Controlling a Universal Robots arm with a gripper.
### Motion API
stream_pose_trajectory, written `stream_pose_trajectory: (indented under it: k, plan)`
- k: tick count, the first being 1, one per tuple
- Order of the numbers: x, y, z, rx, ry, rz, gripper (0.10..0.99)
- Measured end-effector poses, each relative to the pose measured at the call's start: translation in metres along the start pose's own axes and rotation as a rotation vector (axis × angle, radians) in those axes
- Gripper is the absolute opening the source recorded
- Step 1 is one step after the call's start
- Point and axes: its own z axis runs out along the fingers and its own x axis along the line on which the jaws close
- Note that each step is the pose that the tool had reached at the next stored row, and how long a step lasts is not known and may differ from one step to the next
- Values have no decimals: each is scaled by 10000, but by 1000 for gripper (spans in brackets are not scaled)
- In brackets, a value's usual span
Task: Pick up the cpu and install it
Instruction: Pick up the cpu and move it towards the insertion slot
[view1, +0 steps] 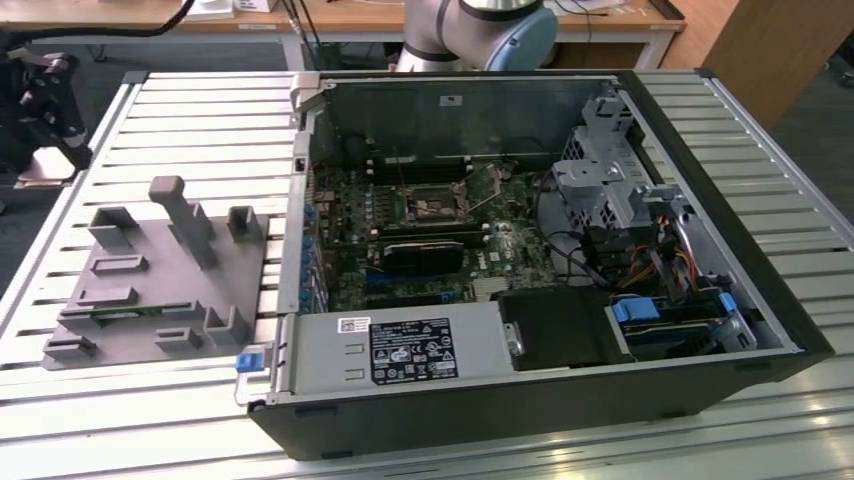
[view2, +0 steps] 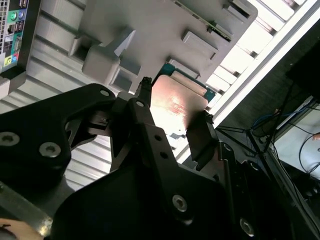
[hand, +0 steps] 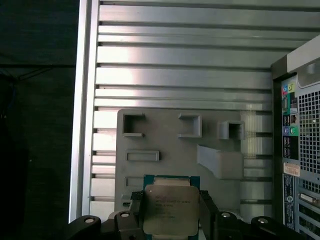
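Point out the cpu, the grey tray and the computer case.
cpu (hand: 170, 207), first wrist view, middle of its metal top.
grey tray (hand: 165, 142), first wrist view, bare face between its posts.
computer case (view1: 534, 420), exterior view, black outer wall nearest the camera.

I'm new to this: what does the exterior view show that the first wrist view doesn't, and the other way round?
Exterior view: the inside of the open computer case, with its motherboard, and the arm's base beyond it. First wrist view: the gripper holding the cpu by two opposite edges over the grey tray. Both: that tray, the slatted table and the case.
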Motion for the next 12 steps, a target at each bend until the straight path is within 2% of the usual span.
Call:
stream_pose_trajectory:
  k: [5,6,12]
  plan:
    - [-6,17,-201,0,-2,1,533]
    - [-13,19,-223,-1,-3,2,533]
    - [-168,18,-228,-2,-5,16,533]
